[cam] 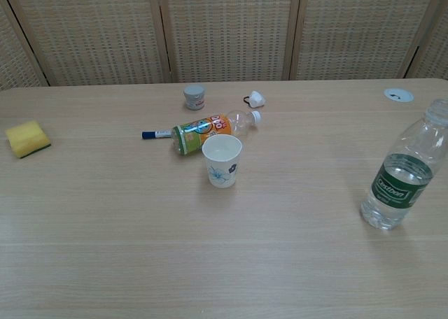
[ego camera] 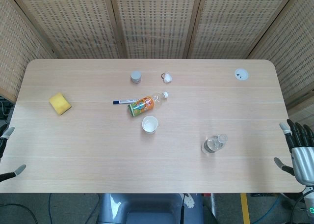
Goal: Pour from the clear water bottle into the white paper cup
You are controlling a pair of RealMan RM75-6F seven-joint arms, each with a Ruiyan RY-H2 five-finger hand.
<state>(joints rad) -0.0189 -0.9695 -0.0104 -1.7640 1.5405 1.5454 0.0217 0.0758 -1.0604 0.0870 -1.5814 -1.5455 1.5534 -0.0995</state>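
Observation:
The clear water bottle [ego camera: 214, 143] [cam: 406, 168] stands upright on the table's right part, with a green label and some water in it. The white paper cup [ego camera: 150, 124] [cam: 222, 161] stands upright near the middle, mouth up, well left of the bottle. My right hand [ego camera: 300, 150] hangs at the table's right edge, fingers apart, holding nothing, and stays far right of the bottle. Only fingertips of my left hand [ego camera: 7, 153] show at the left edge, spread and holding nothing. The chest view shows neither hand.
An orange-labelled bottle [ego camera: 144, 104] [cam: 210, 129] lies on its side just behind the cup, beside a blue marker [ego camera: 125, 101]. A yellow sponge [ego camera: 60, 103] lies at the left. A small grey jar [ego camera: 136, 77], a tiny white cup with a dark handle and a round table grommet [ego camera: 241, 74] sit farther back.

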